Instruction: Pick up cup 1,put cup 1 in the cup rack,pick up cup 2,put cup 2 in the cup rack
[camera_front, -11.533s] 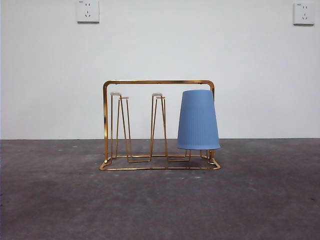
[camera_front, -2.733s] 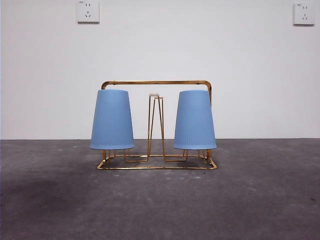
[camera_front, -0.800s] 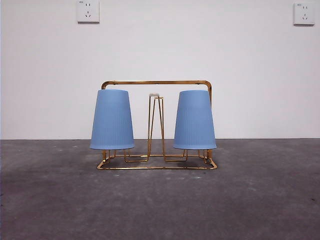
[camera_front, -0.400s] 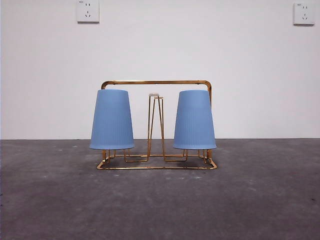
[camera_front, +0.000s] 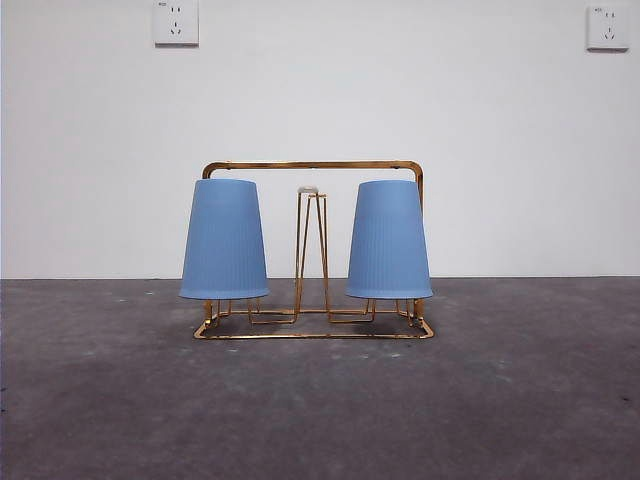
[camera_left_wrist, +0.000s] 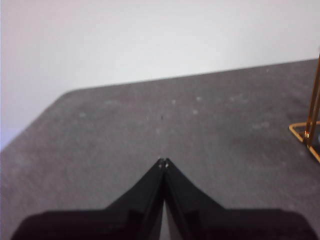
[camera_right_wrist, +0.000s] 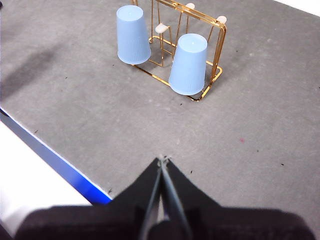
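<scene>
both blue cups sit upside down on the cup rack (camera_front: 312, 166), cup 1 (camera_front: 389, 240) and cup 2 (camera_front: 224, 240) over the outer prongs, long axes upright, the middle prong bare between them; which cup bears which number is my guess. the right end effector (camera_right_wrist: 162, 160), jaws pressed together and empty, sits well back across the counter (camera_right_wrist: 260, 150) with the rack ahead of it. the left end effector (camera_left_wrist: 163, 162), likewise pinched closed and empty, sees only a corner of the rack off to its side. judged from this, nothing remains to grasp.
</scene>
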